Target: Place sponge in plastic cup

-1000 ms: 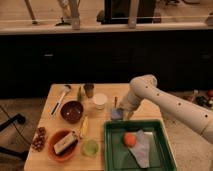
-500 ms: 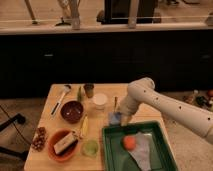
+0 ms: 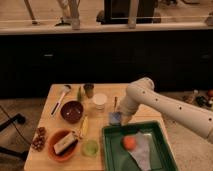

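The small blue-grey sponge (image 3: 114, 118) is held in my gripper above the wooden table (image 3: 55, 120), just off the far left corner of the green tray. My gripper (image 3: 121, 118) is closed on the sponge's right side, at the end of the white arm that reaches in from the right, and it partly covers the sponge. A pale green translucent plastic cup (image 3: 90, 148) stands near the front edge, left of the tray. A white cup (image 3: 100, 101) stands just behind and left of the sponge. A dark cup (image 3: 89, 90) stands at the back.
The green tray (image 3: 150, 125) holds an orange ball (image 3: 130, 143) and a grey cloth (image 3: 143, 155). A dark bowl (image 3: 72, 111), a spoon (image 3: 60, 99), a yellow item (image 3: 84, 127), an orange bowl (image 3: 54, 154) with a tan block, and grapes (image 3: 38, 139) fill the left side.
The gripper has moved slightly toward the front edge. The sponge has moved with it, the green tray and its contents have shifted slightly, and the other objects have stayed where they were.
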Tool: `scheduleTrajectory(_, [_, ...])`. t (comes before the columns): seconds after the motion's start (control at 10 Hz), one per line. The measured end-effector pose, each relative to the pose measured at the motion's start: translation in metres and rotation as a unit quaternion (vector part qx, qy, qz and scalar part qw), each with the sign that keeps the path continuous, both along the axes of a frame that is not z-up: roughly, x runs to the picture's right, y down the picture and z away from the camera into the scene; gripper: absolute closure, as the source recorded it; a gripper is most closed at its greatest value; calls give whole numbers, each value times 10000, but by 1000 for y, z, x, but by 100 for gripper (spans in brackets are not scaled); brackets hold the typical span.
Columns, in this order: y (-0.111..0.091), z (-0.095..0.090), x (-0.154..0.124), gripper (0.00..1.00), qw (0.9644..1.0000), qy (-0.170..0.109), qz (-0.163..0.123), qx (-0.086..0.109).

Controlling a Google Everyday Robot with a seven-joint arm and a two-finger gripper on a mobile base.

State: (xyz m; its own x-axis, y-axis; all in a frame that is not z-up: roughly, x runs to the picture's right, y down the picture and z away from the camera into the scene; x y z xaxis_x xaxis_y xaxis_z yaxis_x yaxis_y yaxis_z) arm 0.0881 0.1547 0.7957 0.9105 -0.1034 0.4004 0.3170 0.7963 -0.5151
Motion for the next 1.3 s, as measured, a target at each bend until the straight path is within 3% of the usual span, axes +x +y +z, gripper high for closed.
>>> scheduleTrajectory(0.4, [-8,-6,-4,98,9995,-231,-204,46])
scheduleTrajectory(0.6, [-6,-12,-12,98,9977,-564,-359,-62])
scheduleTrajectory(1.0, [0,-23,-32,98,9896,-1217,-735,-238])
scheduleTrajectory(1.3, [4,-32,-49,98,9776,-1753,-1135,-265])
